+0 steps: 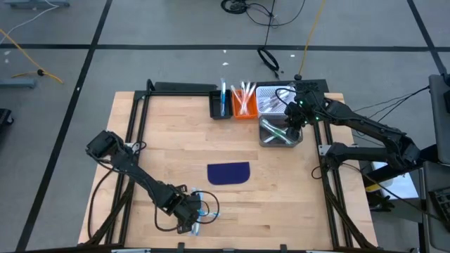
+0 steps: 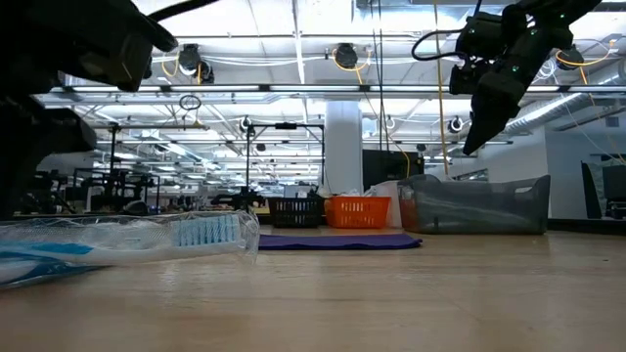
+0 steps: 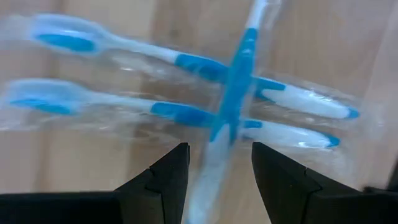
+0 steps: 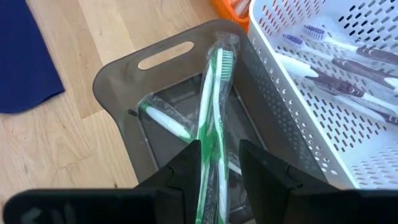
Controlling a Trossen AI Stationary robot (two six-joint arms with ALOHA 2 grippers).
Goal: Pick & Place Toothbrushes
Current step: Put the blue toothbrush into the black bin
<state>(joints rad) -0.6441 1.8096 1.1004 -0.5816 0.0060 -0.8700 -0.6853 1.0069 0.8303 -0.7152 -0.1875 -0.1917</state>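
Note:
Three light-blue-and-white toothbrushes [image 3: 186, 112] in clear wrappers lie on the table near its near edge. One of them [image 3: 239, 68] lies across the other two. My left gripper [image 3: 214, 180] hovers above them, open, with a finger on either side of the crossing one; it also shows in the high view [image 1: 195, 216]. My right gripper [image 4: 221, 168] is over the grey see-through bin [image 4: 124, 68] at the far right, part open and empty. Wrapped green toothbrushes lie in that bin. My right gripper holds nothing between its two fingers. The fingers point down from above and the green toothbrushes lie below them.
A black bin [image 1: 221, 104] with a blue toothbrush, an orange bin [image 1: 245, 102] and a white mesh basket [image 4: 323, 81] with several toothbrushes stand in a row at the table's far edge. A dark blue mat [image 1: 228, 172] lies in the middle of the table.

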